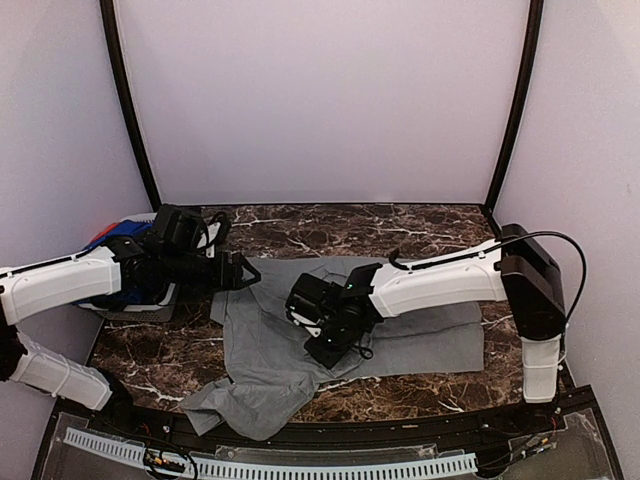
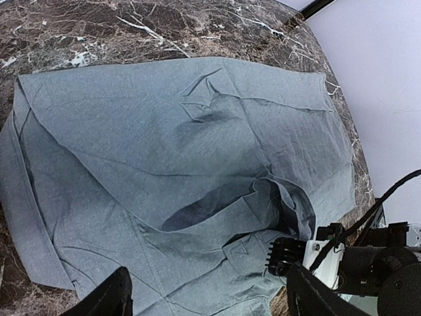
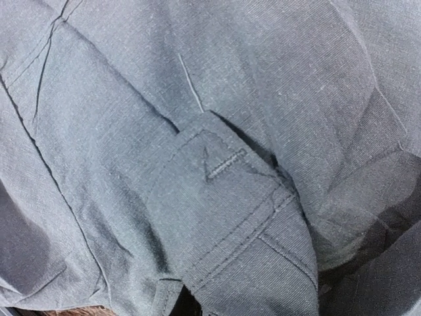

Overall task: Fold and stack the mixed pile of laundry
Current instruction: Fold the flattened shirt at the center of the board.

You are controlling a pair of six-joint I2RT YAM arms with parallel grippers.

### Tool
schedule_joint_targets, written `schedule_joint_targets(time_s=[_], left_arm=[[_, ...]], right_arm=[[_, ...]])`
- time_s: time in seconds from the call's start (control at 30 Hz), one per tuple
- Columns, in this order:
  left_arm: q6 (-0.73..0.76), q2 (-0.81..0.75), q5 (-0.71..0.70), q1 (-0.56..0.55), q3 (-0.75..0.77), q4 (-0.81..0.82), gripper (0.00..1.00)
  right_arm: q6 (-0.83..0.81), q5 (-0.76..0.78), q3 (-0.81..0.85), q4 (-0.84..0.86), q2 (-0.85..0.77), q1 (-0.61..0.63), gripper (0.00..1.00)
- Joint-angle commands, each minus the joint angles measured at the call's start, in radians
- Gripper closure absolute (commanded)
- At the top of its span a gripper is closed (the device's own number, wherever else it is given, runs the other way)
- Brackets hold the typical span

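A grey shirt (image 1: 262,352) lies spread and rumpled across the middle of the marble table, one end bunched at the near edge. My left gripper (image 1: 246,273) hovers open over the shirt's left part. The left wrist view shows its two dark fingers wide apart above the grey shirt (image 2: 164,151), nothing between them (image 2: 212,297). My right gripper (image 1: 326,346) presses down into the shirt's middle. From the left wrist it shows as the right gripper (image 2: 287,255), shut at a raised fold of cloth. Grey shirt (image 3: 197,131) fills the right wrist view and hides that gripper's fingers.
Blue and red-orange cloth (image 1: 110,237) lies at the far left behind my left arm, in a light-coloured laundry basket (image 1: 138,312). A ribbed white rail (image 1: 300,466) runs along the near edge. Pale walls with dark corner poles close in the table.
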Motion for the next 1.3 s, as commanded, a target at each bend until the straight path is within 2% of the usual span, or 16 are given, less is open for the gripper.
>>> schedule_joint_targets(time_s=[0.0, 0.27, 0.5, 0.63, 0.73, 0.8, 0.87, 1.1, 1.27], left_arm=[[-0.016, -0.066, -0.015, 0.007, -0.041, -0.015, 0.2], [-0.006, -0.068, -0.036, 0.009, -0.039, -0.023, 0.2], [0.004, -0.046, -0.05, 0.008, -0.017, -0.026, 0.2], [0.013, -0.032, -0.045, 0.008, -0.01, -0.036, 0.2], [0.015, -0.033, -0.049, 0.008, -0.015, -0.04, 0.2], [0.017, -0.038, -0.052, 0.008, -0.019, -0.04, 0.2], [0.016, -0.039, -0.051, 0.009, -0.02, -0.041, 0.2], [0.018, -0.041, -0.048, 0.008, -0.018, -0.041, 0.2], [0.021, -0.038, -0.045, 0.008, -0.014, -0.041, 0.2]], right_arm=[[-0.011, -0.018, -0.01, 0.023, -0.022, -0.006, 0.99], [-0.026, -0.038, -0.021, 0.043, -0.083, -0.002, 1.0], [-0.019, 0.078, -0.065, 0.039, -0.245, -0.03, 1.0], [-0.067, -0.015, -0.101, 0.071, -0.299, -0.06, 1.0], [-0.085, -0.108, -0.102, 0.075, -0.286, -0.045, 1.0], [-0.087, -0.142, -0.106, 0.079, -0.262, -0.018, 0.86], [-0.073, -0.15, -0.106, 0.08, -0.231, 0.007, 0.8], [-0.046, -0.148, -0.081, 0.072, -0.135, 0.033, 0.79], [-0.043, -0.125, -0.052, 0.053, -0.061, 0.032, 0.75]])
